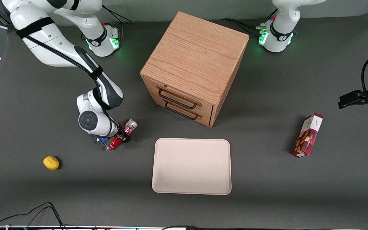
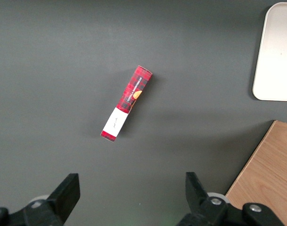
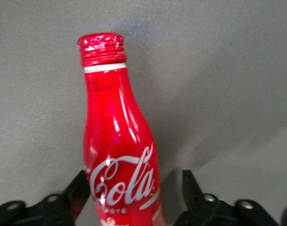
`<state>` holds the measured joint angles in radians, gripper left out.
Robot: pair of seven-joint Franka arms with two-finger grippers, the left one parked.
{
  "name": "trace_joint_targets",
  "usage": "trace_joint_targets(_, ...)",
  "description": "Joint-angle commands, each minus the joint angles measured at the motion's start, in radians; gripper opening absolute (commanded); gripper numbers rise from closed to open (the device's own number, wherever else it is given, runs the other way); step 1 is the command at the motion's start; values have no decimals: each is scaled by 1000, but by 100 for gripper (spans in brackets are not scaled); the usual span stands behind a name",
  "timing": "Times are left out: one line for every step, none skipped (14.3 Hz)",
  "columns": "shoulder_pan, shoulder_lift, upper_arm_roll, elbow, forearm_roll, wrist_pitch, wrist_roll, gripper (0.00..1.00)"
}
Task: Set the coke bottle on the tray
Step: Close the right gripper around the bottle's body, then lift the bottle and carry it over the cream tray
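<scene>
Closing on the coke bottle (image 3: 118, 155) between its jaws, the gripper (image 1: 120, 138) hung beside the tray (image 1: 191, 188), which had no bottle on it yet.

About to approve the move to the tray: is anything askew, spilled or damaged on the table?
Nothing spilled or damaged. The coke bottle lies tilted between the gripper fingers, beside the bare tray. The snack box lies on its side toward the parked arm's end, and the cabinet sits angled, drawers shut.
</scene>
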<state>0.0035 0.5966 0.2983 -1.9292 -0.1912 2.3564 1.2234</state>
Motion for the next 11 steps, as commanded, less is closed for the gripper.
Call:
trace_joint_targets(4,-9,5,-13,-50,14,30,0)
trace_joint_targets(4,-9,5,-10,-50,14,30,0)
trace_joint_targets(4,-11,5,-7,-50,12,25,0)
trace_joint_targets(3,-14,5,4,-50,8,18,0)
trace_joint_targets(3,-24,10,16,-50,-11,15,0)
trace_joint_targets(3,-46,22,42,-50,-53,-2,0)
trace_joint_targets(1,-67,31,79,-50,-107,-36,0)
trace_joint_targets(0,-92,38,113,-48,-158,-74,0)
trace_joint_targets(0,-116,44,152,-48,-196,-126,0)
trace_joint_targets(-3,-144,54,189,-45,-241,-193,0)
trace_joint_targets(-3,-161,64,238,-40,-302,-270,0)
